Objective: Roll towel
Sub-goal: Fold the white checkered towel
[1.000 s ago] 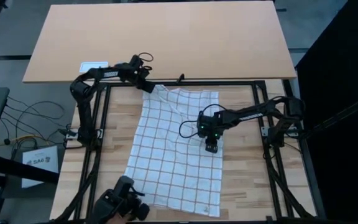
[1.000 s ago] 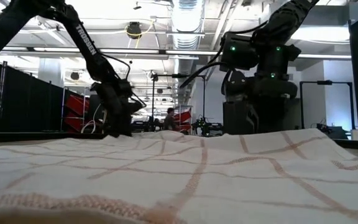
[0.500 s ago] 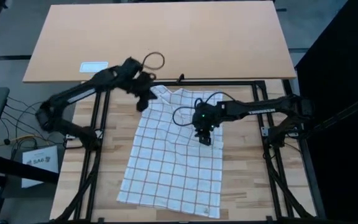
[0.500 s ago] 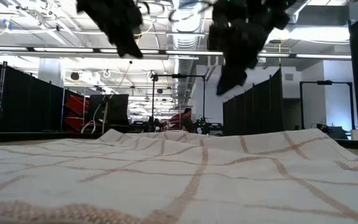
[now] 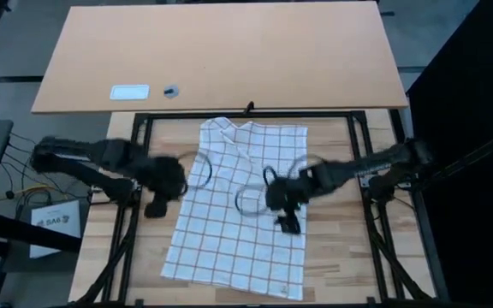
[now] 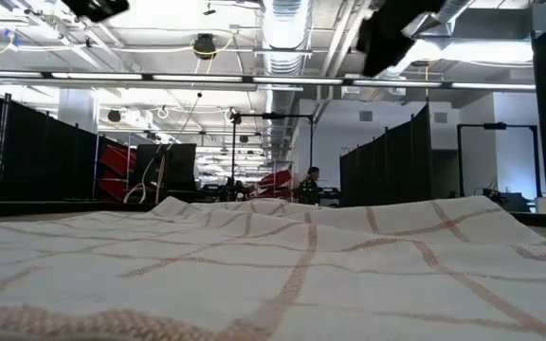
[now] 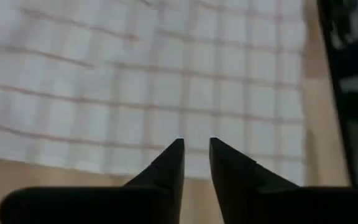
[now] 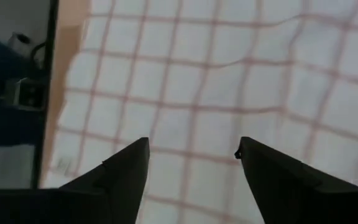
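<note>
Big tan tabletop (image 5: pixel 229 51) fills the far part of the overhead view; near its left edge a small white card (image 5: pixel 129 92) with a small dark object (image 5: pixel 171 91) just beside it. Nearer, a lighter wooden desk (image 5: pixel 332 257) carries a black metal frame (image 5: pixel 255 114). Grey floor (image 5: pixel 7 51) to the left, with loose cables (image 5: pixel 24 171) and a white box (image 5: pixel 54 221) by the desk's left edge.

Level view: open ceiling with a ribbed silver duct (image 6: pixel 287 24), pipes and strip lights (image 6: pixel 112 76). Black curtain partitions (image 6: pixel 27 147) left and right (image 6: pixel 387 161). Red equipment (image 6: pixel 117 170) farther back. A person (image 6: pixel 312 185) stands far off.
</note>
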Tool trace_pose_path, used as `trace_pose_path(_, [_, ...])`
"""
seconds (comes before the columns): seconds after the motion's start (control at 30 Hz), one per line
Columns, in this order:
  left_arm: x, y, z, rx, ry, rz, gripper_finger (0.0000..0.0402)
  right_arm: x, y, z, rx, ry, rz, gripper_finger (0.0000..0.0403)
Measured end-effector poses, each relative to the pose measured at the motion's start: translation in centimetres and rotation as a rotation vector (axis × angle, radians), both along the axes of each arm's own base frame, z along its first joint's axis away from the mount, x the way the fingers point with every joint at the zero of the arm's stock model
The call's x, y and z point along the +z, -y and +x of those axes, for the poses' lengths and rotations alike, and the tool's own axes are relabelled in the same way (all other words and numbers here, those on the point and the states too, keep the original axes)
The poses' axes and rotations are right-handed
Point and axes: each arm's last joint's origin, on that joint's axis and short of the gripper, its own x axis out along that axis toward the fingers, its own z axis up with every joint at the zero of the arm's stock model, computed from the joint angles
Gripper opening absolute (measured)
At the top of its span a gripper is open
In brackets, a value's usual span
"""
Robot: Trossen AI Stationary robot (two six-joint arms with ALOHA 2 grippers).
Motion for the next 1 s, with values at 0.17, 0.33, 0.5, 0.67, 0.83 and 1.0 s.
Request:
trace_pose_path(0.17, [-1.3, 6.4, 0.1, -0.045, -0.062, -0.032, 0.0086, -0.5, -6.4, -2.0, -0.071, -0.002, -0.062, 0.0234])
trace_pose_path(0.33, [-4.4, 13.4, 0.3, -0.029, -0.139, -0.007, 0.0087, -2.2, -11.6, -3.9, -0.151, -0.044, -0.032, 0.0231])
trace_pose_path(0.5, [-9.0, 20.0, 0.4, -0.054, -0.167, -0.001, 0.0087, -4.8, -16.3, -5.1, -0.121, -0.066, 0.005, 0.0231])
trace_pose_path(0.67, [-13.6, 23.4, 0.1, -0.056, -0.216, 0.090, 0.0087, -7.4, -18.6, -5.1, -0.154, -0.095, 0.035, 0.0230])
trace_pose_path(0.83, [-17.2, 25.1, 0.2, -0.079, -0.259, 0.161, 0.0087, -9.0, -19.8, -4.2, -0.180, -0.112, 0.037, 0.0230])
trace_pose_path(1.0, [-19.2, 25.4, 0.6, -0.074, -0.262, 0.231, 0.0086, -9.9, -20.9, -2.7, -0.183, -0.132, 0.028, 0.0230])
